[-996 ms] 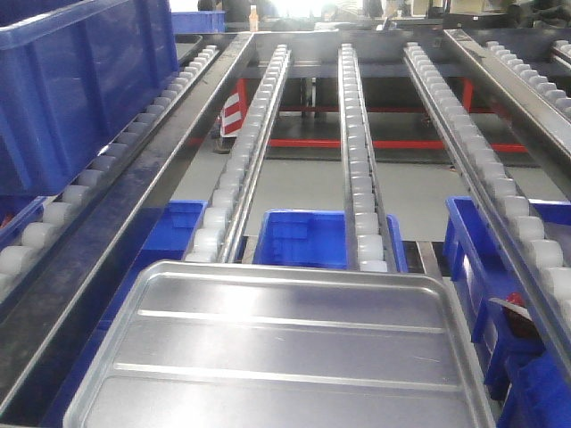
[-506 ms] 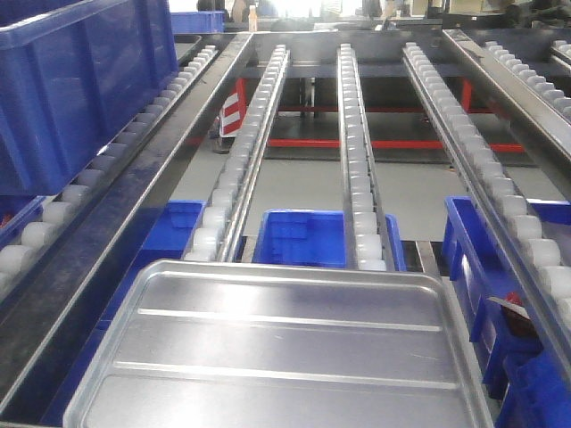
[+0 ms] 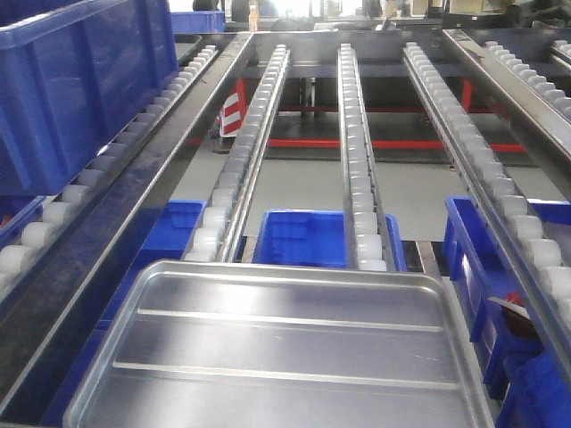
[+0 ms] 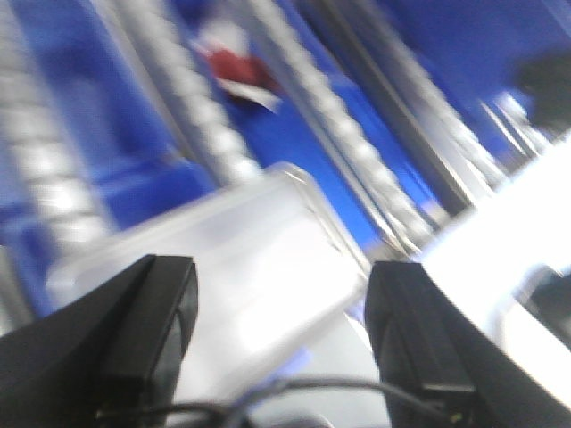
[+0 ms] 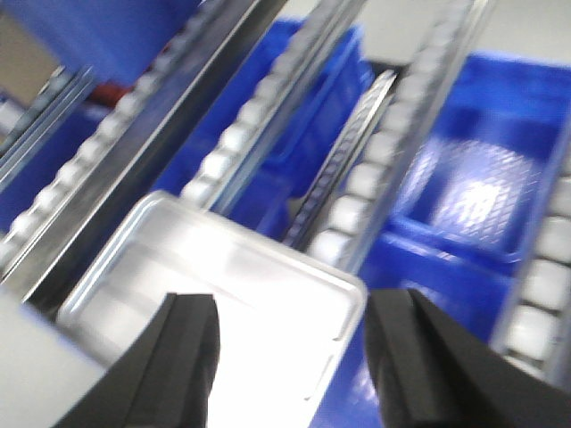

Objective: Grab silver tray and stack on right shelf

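Silver tray (image 3: 277,348) beyond left hand (image 4: 281,272), right hand (image 5: 294,303).

silver tray (image 3: 285,348) near edge cropped, wrist views blurred

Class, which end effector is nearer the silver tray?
Left, though barely: the silver tray fills the gap ahead of the open left end effector. The open right end effector faces it too, seeing slightly more of it.
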Motion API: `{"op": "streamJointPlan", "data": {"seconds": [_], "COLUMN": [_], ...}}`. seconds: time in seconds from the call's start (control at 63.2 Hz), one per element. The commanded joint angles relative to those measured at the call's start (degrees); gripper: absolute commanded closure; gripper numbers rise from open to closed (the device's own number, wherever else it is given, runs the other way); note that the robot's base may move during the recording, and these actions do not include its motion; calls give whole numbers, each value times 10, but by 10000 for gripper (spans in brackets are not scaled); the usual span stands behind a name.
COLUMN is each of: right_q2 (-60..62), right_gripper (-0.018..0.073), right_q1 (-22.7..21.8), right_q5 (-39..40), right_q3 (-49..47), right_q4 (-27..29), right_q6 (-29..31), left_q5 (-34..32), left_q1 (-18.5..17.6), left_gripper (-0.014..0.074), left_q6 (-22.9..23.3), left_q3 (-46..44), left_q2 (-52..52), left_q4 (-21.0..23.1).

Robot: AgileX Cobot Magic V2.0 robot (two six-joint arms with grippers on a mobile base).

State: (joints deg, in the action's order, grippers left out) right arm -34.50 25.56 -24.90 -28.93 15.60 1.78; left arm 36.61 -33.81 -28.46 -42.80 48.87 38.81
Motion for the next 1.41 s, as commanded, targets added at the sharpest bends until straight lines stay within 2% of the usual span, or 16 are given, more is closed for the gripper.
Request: {"op": "streamJointPlan", "data": {"seconds": [0.0,0.079,0.142,0.237,0.332,0.395,0.474,0.664,0.727,0.806,0.901,1.044,1.107,1.17,1.233,1.392], "right_q2": [-29,-54,-70,-97,-136,-163,-197,-281,-310,-340,-377,-417,-427,-434,-442,-463], "right_gripper": [83,83,83,83,83,83,83,83,86,95,95,95,95,95,95,95], "right_q1": [29,42,43,43,43,42,37,0,-10,-10,-9,4,16,29,37,40], "right_q5": [58,74,70,47,7,-7,-14,-44,-58,-67,-89,-117,-113,-99,-82,-78], "right_q3": [-27,-27,-31,-37,-48,-54,-64,-94,-105,-120,-137,-159,-168,-174,-176,-174], "right_q4": [11,15,41,73,74,74,73,63,50,16,-44,-126,-140,-142,-142,-144], "right_q6": [4,4,4,4,4,3,0,-9,-27,-73,-139,-235,-263,-278,-291,-297], "left_q5": [-31,-30,-52,-55,-51,-41,-24,36,57,73,62,45,44,44,46,46], "left_q1": [-62,-108,-124,-116,-91,-74,-61,-63,-66,-66,-66,-66,-66,-66,-66,-66], "left_gripper": [282,311,324,324,324,331,342,344,344,344,344,344,344,344,344,344], "left_q6": [-3,-12,-14,-5,65,112,189,340,390,432,466,469,478,521,544,548], "left_q3": [-36,-49,-49,-52,-60,-66,-82,-124,-138,-151,-153,-153,-153,-153,-153,-153], "left_q2": [38,69,95,134,168,184,206,261,281,305,325,346,353,359,365,378], "left_q4": [35,42,46,58,46,16,-57,-219,-274,-311,-324,-325,-334,-371,-398,-404]}}
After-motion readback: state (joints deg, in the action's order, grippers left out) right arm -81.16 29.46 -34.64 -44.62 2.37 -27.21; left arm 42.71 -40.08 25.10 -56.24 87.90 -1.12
